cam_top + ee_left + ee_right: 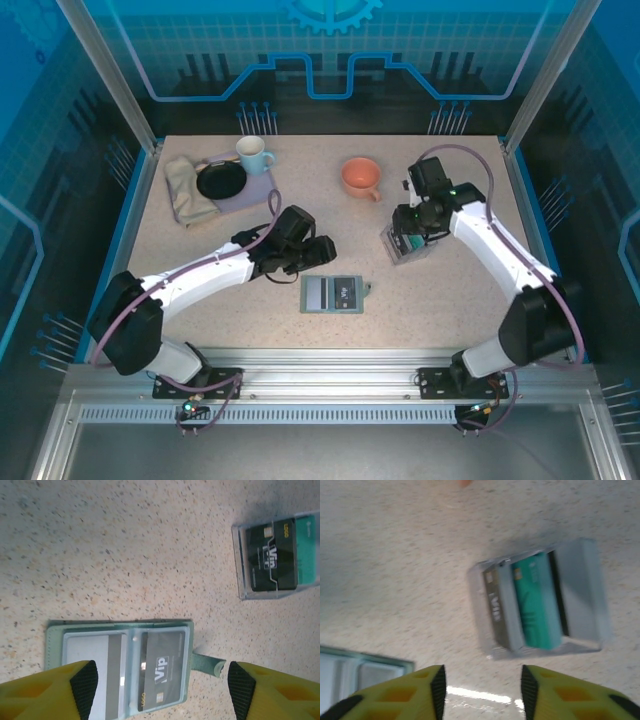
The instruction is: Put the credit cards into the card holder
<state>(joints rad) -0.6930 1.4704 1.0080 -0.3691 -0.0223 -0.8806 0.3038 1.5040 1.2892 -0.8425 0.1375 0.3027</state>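
Closest to the near edge of the table [450, 290], about at its middle, the card holder [331, 294] lies open and flat. A white card [100, 660] sits in its left pocket and a dark card [160, 672] marked "VIP" in its right pocket. The small tab [207, 662] points away to the right.

Just behind the holder, the left gripper [160, 685] hangs over it. Its yellow fingers [82, 685] are spread wide, and they grip nothing.

Farther back and toward the right edge stands a clear plastic box [582, 595], well apart from the holder. More credit cards stand inside it on their edges, among them a teal one [535, 605] and a dark one [270, 555]. The right gripper [482, 685] is just above this box, its fingers parted with only bare table between them, so it holds nothing.

Near the far edge there is an orange cup [360, 177]. In the far left corner a light blue mug [254, 155] and a black plate [221, 181] rest on a lilac mat [258, 190], beside a beige cloth [185, 190].
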